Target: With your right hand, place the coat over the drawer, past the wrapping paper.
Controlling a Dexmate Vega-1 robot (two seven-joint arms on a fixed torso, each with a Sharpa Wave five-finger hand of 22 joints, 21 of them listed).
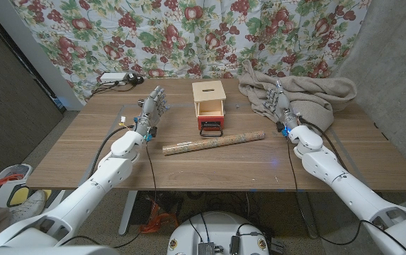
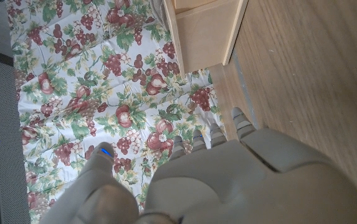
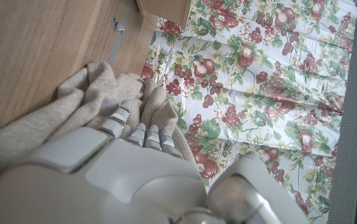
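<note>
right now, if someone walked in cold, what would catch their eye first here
Probably the loud fruit-print curtain behind the table, then the beige coat heaped at the table's far right with the right robot hand at its near edge. At mid-table a small wooden drawer stands with a roll of wrapping paper lying just in front; the left robot hand holds nothing.

No readable text anywhere on my screens.

From where I sit I can make out no word, number, brand or sign. The wrapping paper (image 1: 214, 143) roll carries a fine print that might include lettering, but it is too small for me to tell. The drawer (image 1: 210, 107) box has plain wood faces and a red front with no label I can read. The floral curtain (image 1: 188, 32) behind the table bears only fruit and leaf patterns.
</note>
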